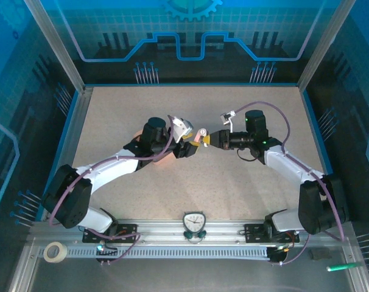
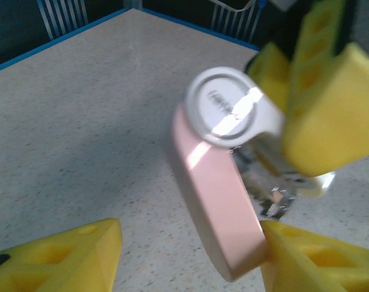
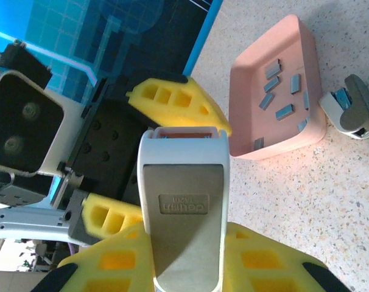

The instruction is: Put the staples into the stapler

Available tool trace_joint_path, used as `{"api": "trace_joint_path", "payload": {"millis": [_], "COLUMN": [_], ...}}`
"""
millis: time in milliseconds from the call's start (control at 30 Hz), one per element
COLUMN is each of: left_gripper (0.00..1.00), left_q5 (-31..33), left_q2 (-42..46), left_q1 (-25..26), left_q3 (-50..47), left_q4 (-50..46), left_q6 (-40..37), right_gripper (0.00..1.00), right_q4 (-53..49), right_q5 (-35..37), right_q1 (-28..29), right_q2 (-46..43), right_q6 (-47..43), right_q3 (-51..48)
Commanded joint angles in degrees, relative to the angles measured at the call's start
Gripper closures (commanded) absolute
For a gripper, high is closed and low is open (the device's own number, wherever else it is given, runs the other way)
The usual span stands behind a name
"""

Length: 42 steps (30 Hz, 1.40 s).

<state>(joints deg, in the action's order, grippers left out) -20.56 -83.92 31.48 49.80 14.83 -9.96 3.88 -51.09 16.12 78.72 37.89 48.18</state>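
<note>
Start at the left: the salmon-pink tray [image 3: 251, 67] sits on the surface [image 1: 233, 182], partly under the left arm. The staples [image 3: 284, 111] lie loose inside it. Next, check the left fingers [image 2: 81, 255]. They stand apart, one on each side of the stapler [image 1: 201, 135], and grip nothing. You will find the stapler near mid-surface, between the two arms. On the right, the right fingers [image 3: 111, 267] are clamped on its white body.

Robot lab cell, aluminium frame [image 1: 56, 45], blue panels [image 1: 190, 24]
</note>
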Motion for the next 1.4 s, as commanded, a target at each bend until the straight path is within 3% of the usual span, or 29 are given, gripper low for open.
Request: {"api": "trace_joint_path", "payload": {"millis": [0, 267, 500, 733, 900, 1067, 1133, 1167, 1233, 1367], "left_gripper": [0.4, 0.4, 0.44, 0.68, 0.85, 0.91, 0.9, 0.84, 0.58, 0.49], "left_q5": [4.15, 3.68, -1.96, -11.85, -12.07, -10.57, -10.43, -10.31, -10.58, -13.99], "left_q2": [1.83, 1.94, 0.6, 0.62, 1.16, 0.71, 0.37, 0.35, 1.01, 3.95], "left_q1": [-1.92, -3.32, -3.41, -3.49, -3.45, -3.46, -3.46, -3.49, -3.45, -3.4], "left_q3": [1.17, 2.53, 6.37, 10.3, 13.17, 16.24, 17.23, 17.19, 15.65, 9.27], "left_q4": [-1.28, -3.73, -8.2, -17.16, -27.09, -35.87, -37.87, -38.09, -36.22, -25.93], "left_q6": [-1.77, -4.11, -11.13, -20.65, -25.9, -27.46, -26.07, -25.17, -23.16, -19.94], "right_gripper": [1.0, 1.0, 1.0, 1.0, 1.0, 0.98, 0.99, 0.99, 1.0, 1.0], "right_q4": [-2.38, -2.79, -7.63, -10.58, -10.46, -11.86, -11.67, -10.97, -8.38, -3.37], "right_q5": [-3.92, -5.54, -7.98, -8.05, -8.54, -8.5, -8.6, -8.58, -8.84, -10.3], "right_q1": [-0.8, -1.16, -1.18, -1.41, -1.53, -1.68, -1.68, -1.7, -1.62, -1.72], "right_q2": [-0.6, -0.2, 0.93, 2.33, 3.19, 3.98, 4.26, 4.33, 4.44, 4.73], "right_q6": [-1.83, -2.09, -5.83, -8.09, -8.29, -9.8, -9.87, -9.29, -7.29, -3.17], "right_q3": [-0.16, 0.19, 1.49, 4.17, 5.25, 6.34, 6.63, 6.58, 6.05, 5.22]}}
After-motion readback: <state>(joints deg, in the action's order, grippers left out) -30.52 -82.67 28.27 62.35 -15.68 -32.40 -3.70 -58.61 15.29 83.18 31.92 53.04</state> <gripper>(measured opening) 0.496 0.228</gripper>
